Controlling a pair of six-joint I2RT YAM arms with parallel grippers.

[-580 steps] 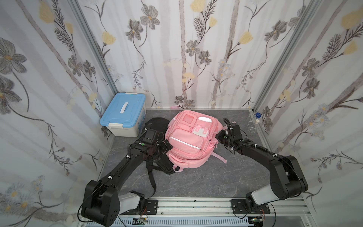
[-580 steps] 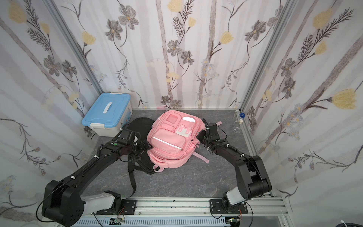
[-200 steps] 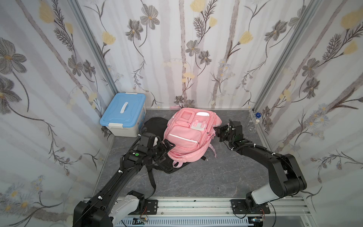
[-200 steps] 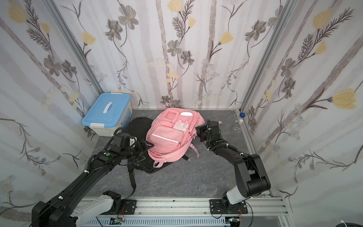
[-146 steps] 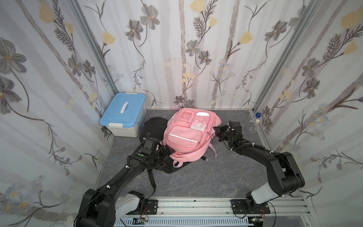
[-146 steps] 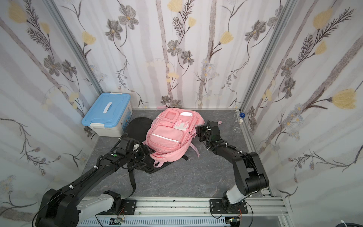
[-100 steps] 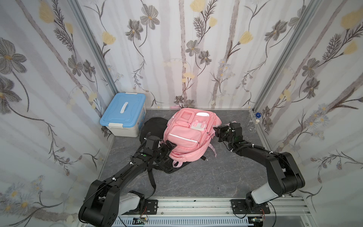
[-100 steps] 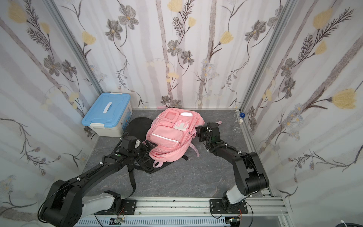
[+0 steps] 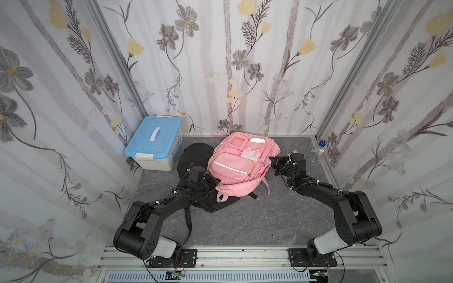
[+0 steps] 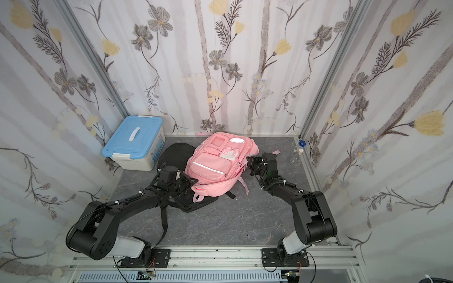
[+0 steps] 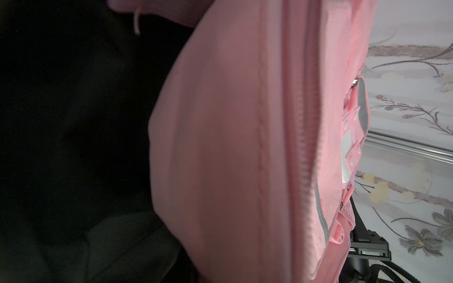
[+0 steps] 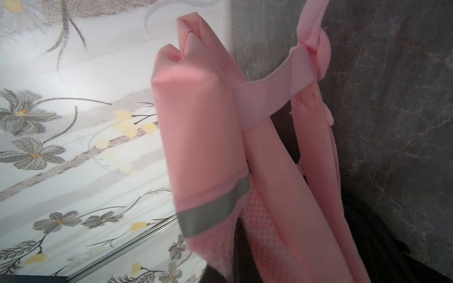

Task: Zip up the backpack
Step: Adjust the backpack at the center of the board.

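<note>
Pink backpack (image 9: 232, 164) (image 10: 210, 166) is pictured in both top views lying face-up on the marbled grey worktop (image 9: 245, 220), partly over a black bag (image 9: 193, 154). The left fingers (image 9: 213, 182) are closed at its lower corner, a hold not being confirmable, while the right fingers (image 9: 274, 163) are closed on its side, apparently so the soft fabric is kept taut. A ribbed zip line (image 11: 302, 159) along smooth woven cloth is shown in the left wrist view. A webbing strap (image 12: 264, 95), open mesh (image 12: 259, 232) and a grey reflective strip (image 12: 210, 215) are shown in the right wrist view.
</note>
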